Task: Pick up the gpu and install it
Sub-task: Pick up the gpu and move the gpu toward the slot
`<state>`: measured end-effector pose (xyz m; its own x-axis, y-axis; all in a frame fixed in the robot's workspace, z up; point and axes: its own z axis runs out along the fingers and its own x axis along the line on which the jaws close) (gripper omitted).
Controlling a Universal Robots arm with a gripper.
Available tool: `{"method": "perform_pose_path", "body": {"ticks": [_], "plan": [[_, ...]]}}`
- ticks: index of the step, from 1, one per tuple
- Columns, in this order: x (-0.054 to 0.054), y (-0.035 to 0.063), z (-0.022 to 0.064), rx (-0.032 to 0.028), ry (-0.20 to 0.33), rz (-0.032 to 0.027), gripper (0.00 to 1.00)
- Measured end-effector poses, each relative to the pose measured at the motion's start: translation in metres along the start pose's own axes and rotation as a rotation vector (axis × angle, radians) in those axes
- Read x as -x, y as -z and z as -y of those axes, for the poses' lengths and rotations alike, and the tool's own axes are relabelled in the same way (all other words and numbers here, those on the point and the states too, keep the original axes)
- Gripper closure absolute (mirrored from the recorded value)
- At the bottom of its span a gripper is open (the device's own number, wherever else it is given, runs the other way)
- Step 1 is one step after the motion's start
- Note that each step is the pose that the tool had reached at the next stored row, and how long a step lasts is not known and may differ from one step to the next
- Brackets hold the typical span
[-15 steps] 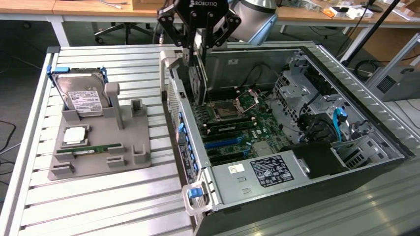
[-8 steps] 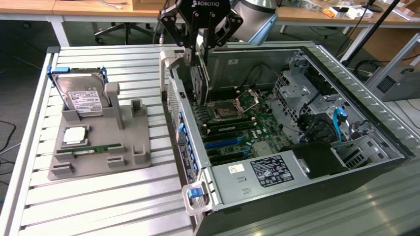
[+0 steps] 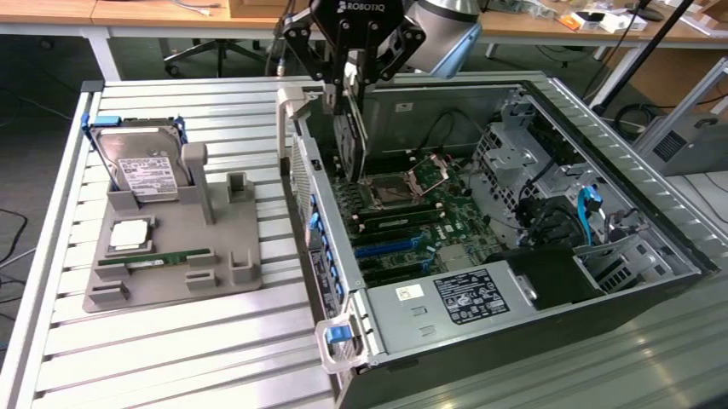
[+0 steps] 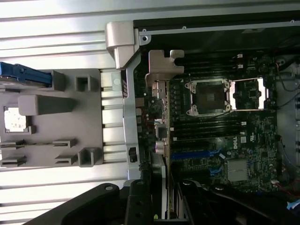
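A slatted aluminium worktable (image 3: 170, 358) took up the foreground, pale and evenly lit, with no harsh shadows. Behind it ran wood-topped desks (image 3: 68, 12) on white legs, an office chair's castered base (image 3: 210, 53) stood beneath them, and dark grey floor (image 3: 46, 77) showed below.

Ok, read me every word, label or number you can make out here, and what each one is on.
"ROBOTIQ": on the body of the gripper.
White label on the hard drive: too small to read.
Stickers on the power supply: too small to read.
Print on the motherboard: too small to read.
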<state>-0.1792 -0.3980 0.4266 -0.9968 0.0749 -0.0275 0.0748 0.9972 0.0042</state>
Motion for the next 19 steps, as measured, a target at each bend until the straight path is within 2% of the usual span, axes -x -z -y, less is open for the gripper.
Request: {"method": "perform_pose_path", "body": {"ticks": [19], "plan": [[0.0078,-0.0004,-0.0006,-0.0079,0.0,0.0006,0.73]]}}
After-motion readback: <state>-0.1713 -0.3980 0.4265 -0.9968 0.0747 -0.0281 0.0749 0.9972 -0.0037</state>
